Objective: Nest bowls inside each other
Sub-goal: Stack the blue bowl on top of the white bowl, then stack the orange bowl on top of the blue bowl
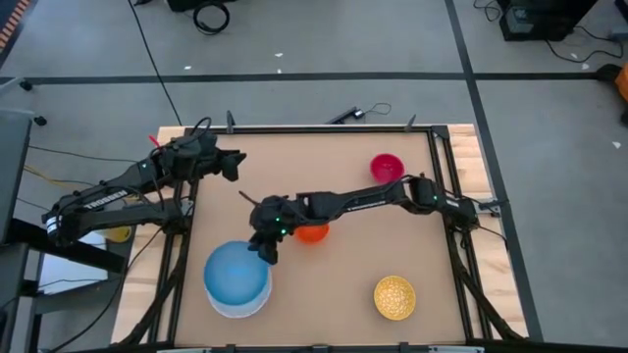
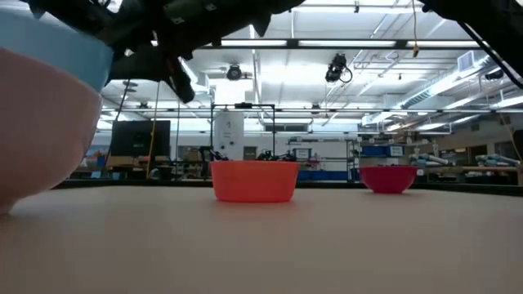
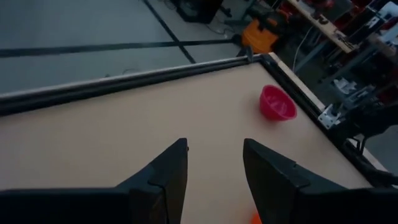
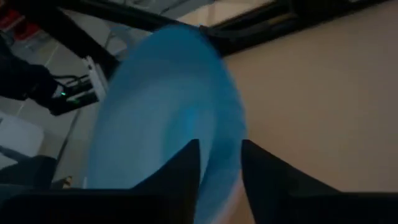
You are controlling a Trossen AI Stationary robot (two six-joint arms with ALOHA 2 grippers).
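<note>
On the near side of the worktop (image 1: 334, 284), toward the left, the light blue bowl (image 1: 236, 273) is still tilted above the white bowl (image 1: 238, 305), whose rim shows just below it in the high view. In the low view the same pair fills the left edge, very close to the camera, blue above white. The yellow bowl (image 1: 394, 297) stands alone on the near right side, well apart from the others.

The right gripper (image 1: 267, 247) is just above the far rim of the light blue bowl. Its jaws stand a little apart and hold nothing; in the right wrist view the blue bowl shows in the gap between the two fingers (image 4: 180, 180).

Near the middle of the worktop the orange bowl (image 1: 313, 232) stands upright, partly hidden under the right arm. Farther back on the right side stands the small red bowl (image 1: 387, 168), also upright and alone.

The left gripper (image 1: 234, 163) waits over the far left part of the worktop, its jaws open and empty.
</note>
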